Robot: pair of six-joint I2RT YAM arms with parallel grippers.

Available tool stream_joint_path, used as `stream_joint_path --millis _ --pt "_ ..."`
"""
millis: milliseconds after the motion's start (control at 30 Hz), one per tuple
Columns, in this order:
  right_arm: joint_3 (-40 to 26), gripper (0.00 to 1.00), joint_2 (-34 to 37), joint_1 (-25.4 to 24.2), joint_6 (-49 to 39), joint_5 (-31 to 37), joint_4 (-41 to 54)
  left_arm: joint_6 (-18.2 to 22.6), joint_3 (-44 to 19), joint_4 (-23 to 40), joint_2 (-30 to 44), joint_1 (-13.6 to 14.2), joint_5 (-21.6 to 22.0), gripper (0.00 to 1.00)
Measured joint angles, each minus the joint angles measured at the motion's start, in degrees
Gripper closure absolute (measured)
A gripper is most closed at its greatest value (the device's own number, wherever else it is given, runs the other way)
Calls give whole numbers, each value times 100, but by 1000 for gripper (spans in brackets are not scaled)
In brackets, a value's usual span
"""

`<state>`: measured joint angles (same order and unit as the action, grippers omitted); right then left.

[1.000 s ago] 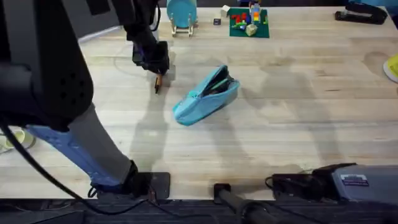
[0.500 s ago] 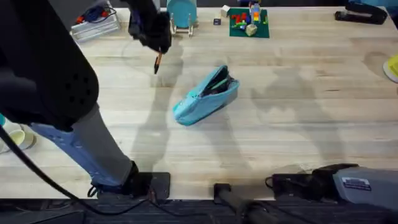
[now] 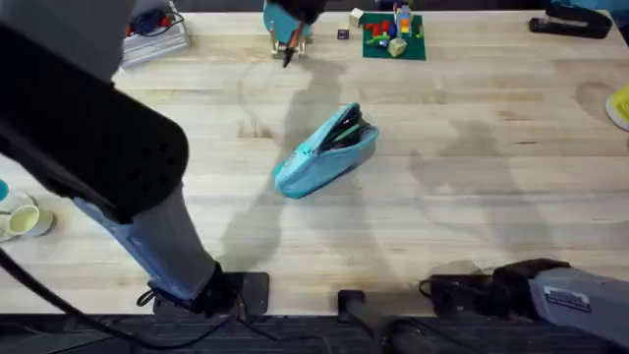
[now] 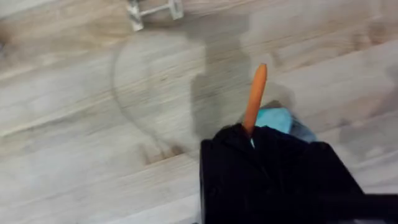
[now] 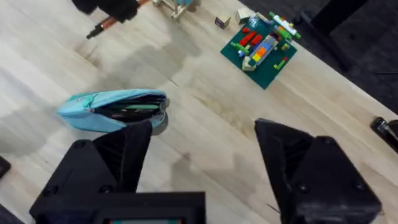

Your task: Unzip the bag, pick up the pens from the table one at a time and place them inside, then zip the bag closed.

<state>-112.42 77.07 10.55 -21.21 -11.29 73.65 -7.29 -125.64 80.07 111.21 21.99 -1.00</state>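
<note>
The left gripper [image 5: 118, 9] pinches the orange pen [image 4: 254, 98] high over the table [image 3: 472, 216]. The bag [image 3: 327, 152] lies unzipped mid-table — the right gripper [image 5: 202, 162] gapes, empty.

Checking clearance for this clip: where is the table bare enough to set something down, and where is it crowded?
Bare table stretches right of the open bag and in front of it toward the arm bases. The far edge is crowded: teal disc on its stand, green brick plate, wire tray. The left gripper carries the orange pen there.
</note>
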Motion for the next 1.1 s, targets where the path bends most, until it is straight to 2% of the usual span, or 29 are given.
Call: stream_joint_path --millis 200,567,667,833,967,1100 --pt "88 5 -54 0 2 104 -26 0 -484 335 1 576 -1 959" --pt "107 6 -56 0 0 170 -28 -78 -509 1171 -1 1378 -1 959" --pt "107 6 -56 0 0 170 -28 -88 -509 1214 0 1571 1 958" --pt "107 5 -56 0 0 190 -28 -222 -507 1210 -1 1753 115 958" --pt "107 5 -56 0 0 208 -28 -309 -418 1134 1 1751 222 958" --pt "107 5 -56 0 0 212 -28 -358 -73 958 -1 1762 246 958"
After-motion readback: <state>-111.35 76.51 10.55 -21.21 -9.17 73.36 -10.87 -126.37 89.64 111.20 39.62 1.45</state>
